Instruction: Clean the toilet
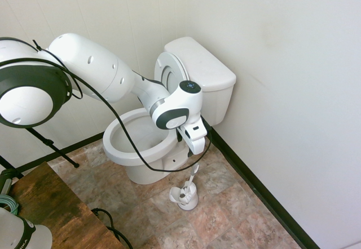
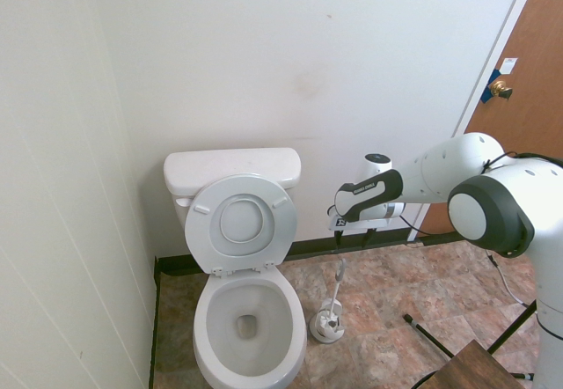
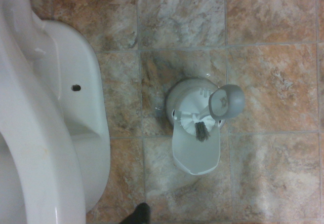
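White walls boxed in the small bathroom, and a floor of mottled brown and orange tiles (image 1: 225, 215) ran up to a dark baseboard (image 1: 254, 184). Off to one side a brown door (image 2: 523, 99) with a brass knob (image 2: 501, 88) stood in the second exterior view.

Set against the back wall was the toilet (image 2: 242, 319), the biggest thing in the room. Its boxy tank (image 2: 230, 169) carried a flat lid, the round seat cover (image 2: 240, 223) leaned upright against the tank, and the oval bowl lay open to view, with water at the bottom.

Next in size was the white robot arm (image 1: 96, 69), which reached in over the floor beside the bowl. Its gripper (image 1: 197, 146) pointed down, hanging above the brush set and clear of it. The fingers stood spread wide with nothing between them.

A corner of a brown wooden table (image 1: 51, 207) showed near the arm's base.

Smallest was the white brush holder (image 1: 185, 195), sitting on the tiles just beside the toilet's base. A toilet brush (image 3: 202, 125) stood in it, with its thin handle (image 2: 338, 279) rising up toward the gripper; from the wrist view I looked down on the handle's grey rounded end (image 3: 226, 102) and the bristles below it.
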`<state>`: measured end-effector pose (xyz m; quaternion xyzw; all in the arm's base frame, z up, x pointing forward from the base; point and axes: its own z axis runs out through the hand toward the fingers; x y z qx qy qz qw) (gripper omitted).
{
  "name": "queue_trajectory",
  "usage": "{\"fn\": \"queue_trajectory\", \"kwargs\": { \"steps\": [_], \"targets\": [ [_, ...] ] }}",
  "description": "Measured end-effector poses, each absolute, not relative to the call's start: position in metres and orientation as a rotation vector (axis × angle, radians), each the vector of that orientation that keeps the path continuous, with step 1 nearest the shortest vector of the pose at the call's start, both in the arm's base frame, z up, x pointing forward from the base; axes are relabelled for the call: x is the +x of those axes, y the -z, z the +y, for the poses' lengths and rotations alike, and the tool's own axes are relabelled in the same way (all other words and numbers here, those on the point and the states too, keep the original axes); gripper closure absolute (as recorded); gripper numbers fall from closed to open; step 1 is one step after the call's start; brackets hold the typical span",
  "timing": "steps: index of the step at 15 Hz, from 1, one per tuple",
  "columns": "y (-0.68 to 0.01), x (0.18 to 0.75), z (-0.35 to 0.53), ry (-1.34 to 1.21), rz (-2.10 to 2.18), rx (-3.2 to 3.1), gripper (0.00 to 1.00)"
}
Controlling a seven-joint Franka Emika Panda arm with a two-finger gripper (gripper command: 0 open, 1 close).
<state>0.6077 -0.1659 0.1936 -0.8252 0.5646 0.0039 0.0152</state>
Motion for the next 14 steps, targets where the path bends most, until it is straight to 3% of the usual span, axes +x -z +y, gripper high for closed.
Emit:
{"fn": "queue_trajectory", "kwargs": {
  "steps": [14],
  "targets": [
    [-0.057,0.646,-0.194,-0.099,1.774,-2.533,0.00]
  ]
}}
